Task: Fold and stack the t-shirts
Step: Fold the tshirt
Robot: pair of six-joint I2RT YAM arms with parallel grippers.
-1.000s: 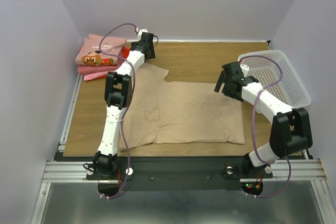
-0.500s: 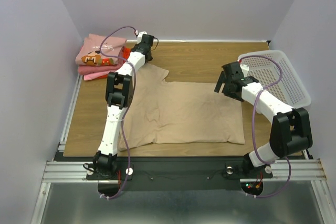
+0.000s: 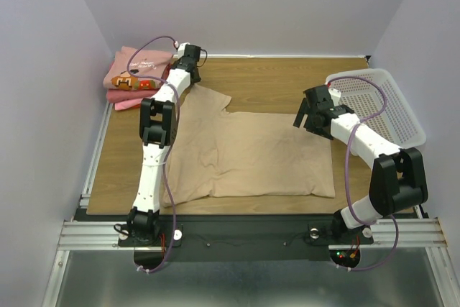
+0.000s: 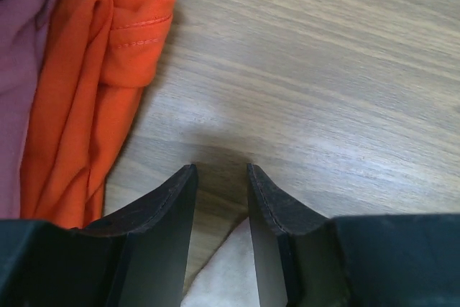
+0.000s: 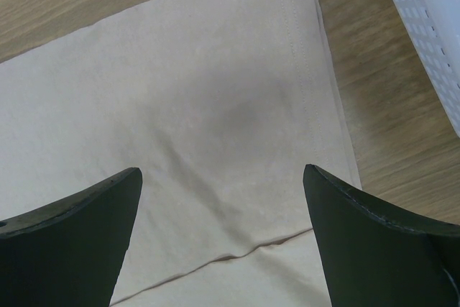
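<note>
Overhead, the top external view shows the tan t-shirt (image 3: 251, 152) spread flat over the middle of the wooden table (image 3: 287, 80), one sleeve pointing toward the upper left. A stack of folded t-shirts (image 3: 122, 96) sits in the upper left corner, with the dusty pink t-shirt (image 3: 136, 66) and its brown-white graphic on top. A white mesh basket (image 3: 374, 106) stands at the right edge. The left arm stretches far up the frame, and the left gripper (image 3: 188, 55) lies just beside the stack, beyond the tan sleeve. The right gripper (image 3: 305, 114) hangs over the right end of the tan t-shirt, near the basket.

In the left wrist view, the left gripper (image 4: 219, 170) has its fingers drawn close with only a narrow gap, and nothing is between the tips. Bare wood lies beneath. The orange-red t-shirt (image 4: 93, 91) is bunched at the left, with pink cloth (image 4: 29, 34) at the upper left corner; I cannot tell which pink shirt it belongs to. A tan corner shows at the bottom, between the fingers.

In the right wrist view, the right gripper (image 5: 223, 177) is spread wide and holds nothing. The tan cloth fills most of the frame below it, its stitched hem running down the right side. The basket shows at the upper right.
</note>
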